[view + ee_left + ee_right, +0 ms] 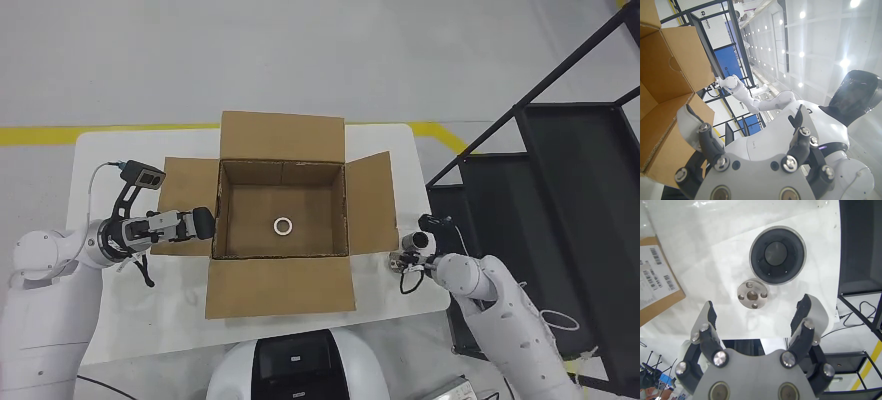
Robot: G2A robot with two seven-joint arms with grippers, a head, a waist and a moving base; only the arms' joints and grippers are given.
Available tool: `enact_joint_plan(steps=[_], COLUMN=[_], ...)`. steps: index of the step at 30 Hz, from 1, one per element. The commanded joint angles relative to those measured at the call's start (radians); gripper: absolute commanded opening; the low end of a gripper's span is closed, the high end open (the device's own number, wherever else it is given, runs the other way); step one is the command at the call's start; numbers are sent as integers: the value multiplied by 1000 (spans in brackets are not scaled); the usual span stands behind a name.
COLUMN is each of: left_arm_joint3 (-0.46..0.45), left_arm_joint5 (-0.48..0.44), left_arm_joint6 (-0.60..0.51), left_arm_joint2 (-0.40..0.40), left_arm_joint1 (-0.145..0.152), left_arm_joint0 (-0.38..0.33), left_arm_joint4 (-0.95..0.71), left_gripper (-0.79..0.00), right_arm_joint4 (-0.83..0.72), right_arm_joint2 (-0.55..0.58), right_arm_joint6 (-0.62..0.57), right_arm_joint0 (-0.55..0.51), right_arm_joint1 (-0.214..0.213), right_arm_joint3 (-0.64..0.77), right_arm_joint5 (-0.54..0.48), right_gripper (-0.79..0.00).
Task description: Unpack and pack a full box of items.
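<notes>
An open cardboard box [283, 178] stands in the middle of the white table, with a small pale ring [284, 226] lying on its floor. My left gripper [204, 222] hovers at the box's left wall, above the left flap [662, 62]; it is open [744, 117] and holds nothing. At the table's right edge my right gripper [402, 260] is open [757, 311] and empty. Just beyond its fingertips a round metal flange with bolt holes [752, 296] rests on the table, touching a larger black round part with a metal rim [777, 255].
The box's four flaps lie spread out; the right one [655, 275] carries a barcode label. Dark metal shelving [560, 200] stands close to the table's right side. Bare white table [130, 160] shows on the left and in front [150, 320].
</notes>
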State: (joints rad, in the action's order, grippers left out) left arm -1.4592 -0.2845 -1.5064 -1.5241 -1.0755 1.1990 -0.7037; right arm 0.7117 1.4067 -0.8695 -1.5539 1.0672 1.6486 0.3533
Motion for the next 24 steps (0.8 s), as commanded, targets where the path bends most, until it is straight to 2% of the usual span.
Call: enact_joint_plan(steps=[1,12,14,15,19,21,22,24], left_arm_joint3=[0,0,0,0,0,0,0,0], left_arm_joint5=[0,0,0,0,0,0,0,0], left_arm_joint6=[0,0,0,0,0,0,0,0], left_arm_joint2=[0,0,0,0,0,0,0,0], left_arm_joint1=[0,0,0,0,0,0,0,0], left_arm_joint0=[0,0,0,0,0,0,0,0], left_arm_joint4=[0,0,0,0,0,0,0,0], left_gripper=[0,0,0,0,0,0,0,0], right_arm_joint4=[22,52,57,60,69,74,82,96], right_arm_joint2=[-34,-138,-142,-145,-150,-153,-155,-154], right_arm_joint6=[15,36,36,34,30,27,27,22], right_arm_joint0=[22,89,96,98,104,104,103,96], right_arm_joint1=[5,28,30,31,33,34,34,33], right_arm_joint3=[-26,-102,-110,-112,-116,-115,-113,-100], right_arm_joint5=[33,114,121,123,137,145,151,169], right_gripper=[0,-129,-209,-289,-511,-708,-760,-785])
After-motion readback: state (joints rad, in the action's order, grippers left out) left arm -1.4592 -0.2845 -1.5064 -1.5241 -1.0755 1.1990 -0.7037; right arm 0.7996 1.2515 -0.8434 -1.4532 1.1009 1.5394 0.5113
